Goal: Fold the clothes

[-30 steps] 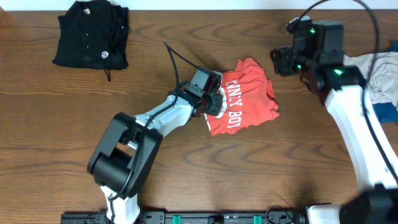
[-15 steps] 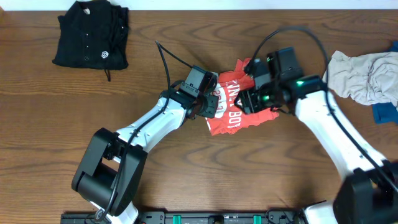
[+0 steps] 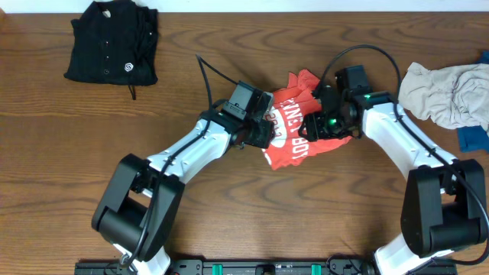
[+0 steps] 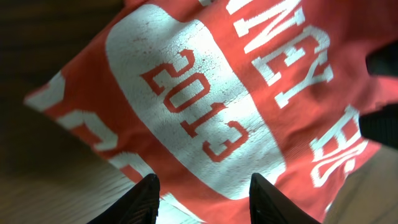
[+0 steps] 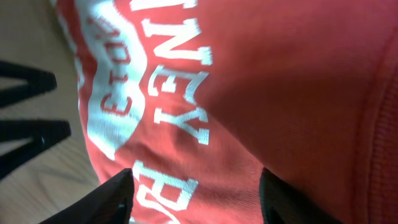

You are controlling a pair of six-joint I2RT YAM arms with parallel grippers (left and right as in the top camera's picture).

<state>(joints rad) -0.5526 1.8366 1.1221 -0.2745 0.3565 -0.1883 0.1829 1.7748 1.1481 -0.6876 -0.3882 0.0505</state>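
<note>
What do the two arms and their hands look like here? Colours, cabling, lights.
Both arms: white tubular links, bulky black joint housings. The left hand and right hand are black with black fingers. A thin black cable loops off each wrist. Green lights glow on the right wrist.

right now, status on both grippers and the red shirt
Left gripper open over red T-shirt. Right gripper open, at its right side. Shirt crumpled, unfolded. Black shirt, grey cloth lie apart, not in the way.
</note>
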